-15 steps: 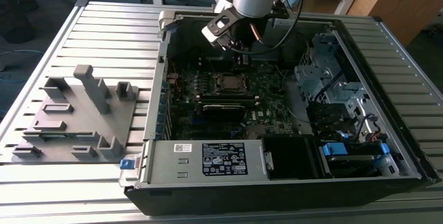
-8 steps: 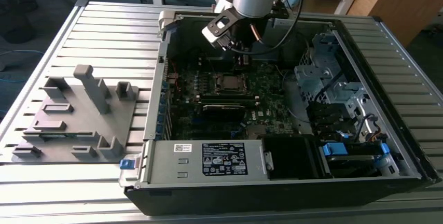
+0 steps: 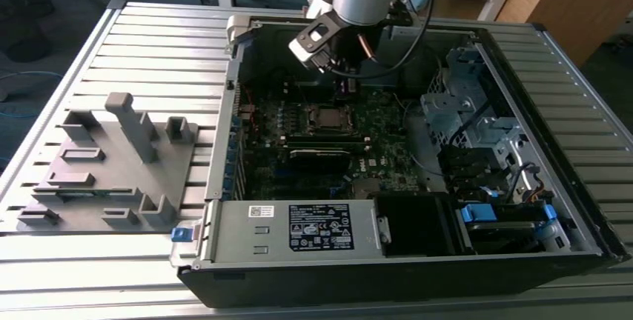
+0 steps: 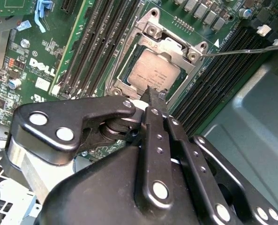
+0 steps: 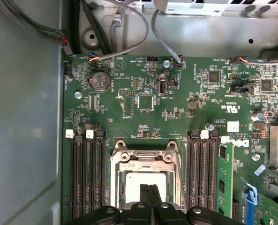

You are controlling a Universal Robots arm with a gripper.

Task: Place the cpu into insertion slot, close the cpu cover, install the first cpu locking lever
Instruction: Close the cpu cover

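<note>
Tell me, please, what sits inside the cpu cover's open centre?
The cpu lies there, its silver-grey top showing through the cpu cover. The hand hides one edge of it, and whatever lies beneath the cpu cannot be seen.

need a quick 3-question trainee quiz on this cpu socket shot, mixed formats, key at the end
1. True or false: the cpu sits in the cpu socket.
2. The tool is over: A) the power supply, B) the cpu socket, C) the drive cage.
3. Fill in: the cpu cover is ___ (raised/down).
Key: 1 true; 2 B; 3 down.
</note>
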